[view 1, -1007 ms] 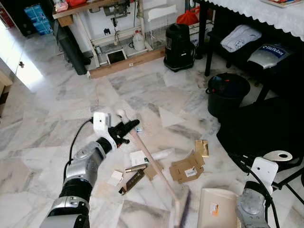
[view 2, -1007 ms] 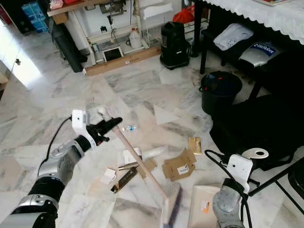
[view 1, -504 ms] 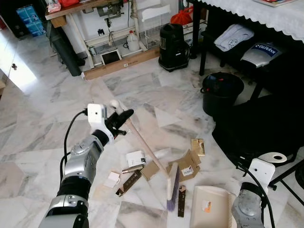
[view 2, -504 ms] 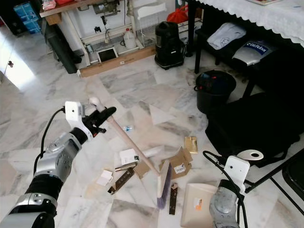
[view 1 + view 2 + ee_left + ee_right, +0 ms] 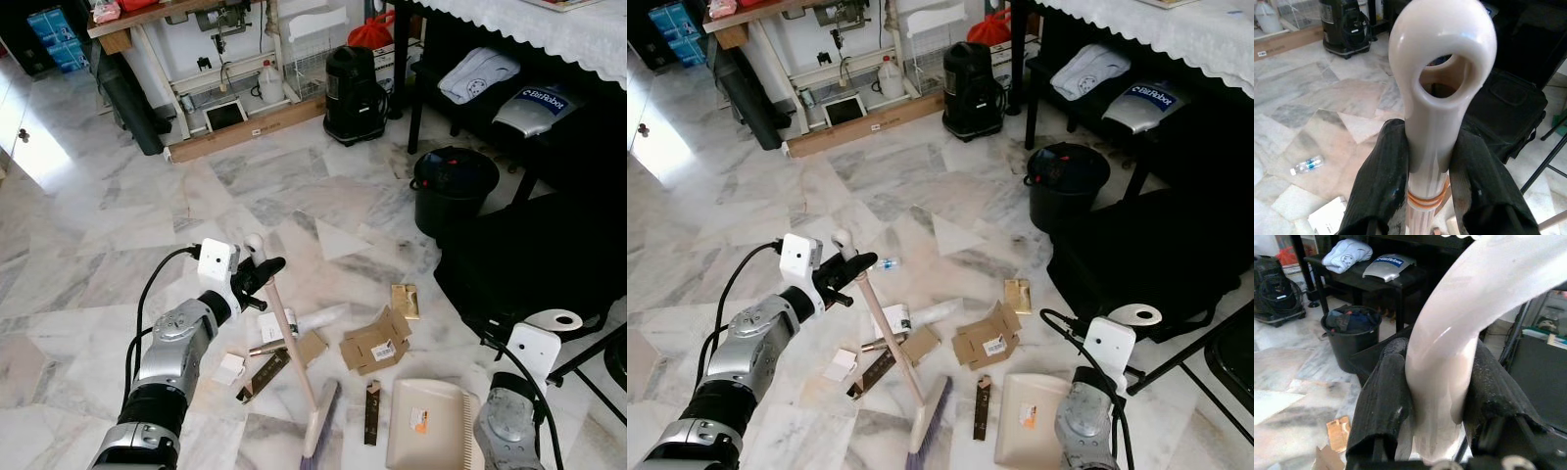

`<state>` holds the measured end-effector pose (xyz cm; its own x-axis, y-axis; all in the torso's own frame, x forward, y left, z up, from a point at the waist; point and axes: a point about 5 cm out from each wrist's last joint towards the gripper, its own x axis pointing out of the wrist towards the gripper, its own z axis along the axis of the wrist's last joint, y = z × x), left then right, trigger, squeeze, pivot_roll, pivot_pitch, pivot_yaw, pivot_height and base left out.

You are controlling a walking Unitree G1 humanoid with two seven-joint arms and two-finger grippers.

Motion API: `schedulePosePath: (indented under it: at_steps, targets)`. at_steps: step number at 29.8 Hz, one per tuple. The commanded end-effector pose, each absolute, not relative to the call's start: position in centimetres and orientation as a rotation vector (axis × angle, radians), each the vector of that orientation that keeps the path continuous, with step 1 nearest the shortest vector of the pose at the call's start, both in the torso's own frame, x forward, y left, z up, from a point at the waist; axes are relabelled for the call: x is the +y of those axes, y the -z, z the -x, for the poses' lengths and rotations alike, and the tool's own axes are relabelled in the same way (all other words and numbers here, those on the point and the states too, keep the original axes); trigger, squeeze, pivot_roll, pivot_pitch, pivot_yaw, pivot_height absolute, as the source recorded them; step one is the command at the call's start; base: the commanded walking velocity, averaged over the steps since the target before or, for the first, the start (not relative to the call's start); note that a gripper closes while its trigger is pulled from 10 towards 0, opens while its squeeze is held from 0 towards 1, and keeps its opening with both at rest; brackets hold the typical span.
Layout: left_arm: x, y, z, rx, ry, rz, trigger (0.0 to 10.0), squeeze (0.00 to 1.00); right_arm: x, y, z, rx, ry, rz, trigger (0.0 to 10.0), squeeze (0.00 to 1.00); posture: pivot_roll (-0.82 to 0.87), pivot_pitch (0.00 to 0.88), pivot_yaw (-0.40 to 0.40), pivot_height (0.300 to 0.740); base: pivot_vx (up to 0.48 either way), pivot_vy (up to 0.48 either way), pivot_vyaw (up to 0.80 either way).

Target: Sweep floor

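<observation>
My left gripper (image 5: 257,273) is shut on a broom's wooden handle (image 5: 287,338) just below its white loop end (image 5: 1442,49). The handle slopes down to the purple-bristled brush head (image 5: 319,433), which rests on the marble floor near me. Right of the brush lies a beige dustpan (image 5: 426,426). Its curved white handle (image 5: 1449,347) is clamped in my right gripper (image 5: 1435,382) at the lower right. Litter lies around the broom: folded cardboard (image 5: 375,345), a gold packet (image 5: 405,299), white paper (image 5: 271,326) and a dark strip (image 5: 372,413).
A black bucket (image 5: 461,191) and a black bag (image 5: 549,255) stand to the right under a dark table. A black vacuum (image 5: 353,80) and white shelving (image 5: 235,69) are at the back. A small bottle (image 5: 887,262) lies on the floor beyond the broom.
My left gripper has pulled the broom's top nearer to me, and the brush head has swung left, away from the dustpan. The head camera has shifted slightly.
</observation>
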<state>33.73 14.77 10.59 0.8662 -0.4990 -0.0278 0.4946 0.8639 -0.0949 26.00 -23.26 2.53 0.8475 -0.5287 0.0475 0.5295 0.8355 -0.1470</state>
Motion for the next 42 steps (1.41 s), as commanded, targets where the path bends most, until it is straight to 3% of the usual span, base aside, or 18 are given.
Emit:
schedulePosePath:
  at_steps: [1,12,26,36,42]
  targets:
    - [14.9,-9.6,-33.4,0.086,0.510,0.079,10.0,0.00,-21.0,-0.1,-25.0,0.135,0.495,0.101,10.0,0.00,-0.04,0.084,0.172,0.740,0.000,0.000,0.00]
    - [13.8,-8.4,-33.2,0.191,0.575,0.160,10.0,0.00,-21.0,0.2,-24.7,0.144,0.482,0.099,10.0,0.00,-0.06,0.093,0.169,0.740,0.000,0.000,0.00]
    - [13.4,-9.8,-34.1,0.180,0.569,0.442,10.0,0.00,-20.5,0.3,-25.0,0.158,0.454,0.083,10.0,0.00,-0.05,0.088,0.165,0.740,0.000,0.000,0.00]
    - [14.1,-10.9,-34.7,0.109,0.506,0.398,10.0,0.00,-20.8,0.0,-25.4,0.157,0.449,0.082,10.0,0.00,-0.06,0.068,0.157,0.740,0.000,0.000,0.00]
    - [14.3,-13.1,-34.4,-0.015,0.510,0.272,10.0,0.00,-20.9,-1.0,-26.5,0.114,0.438,0.055,10.0,0.00,-0.07,0.032,0.141,0.740,0.000,0.000,0.00]
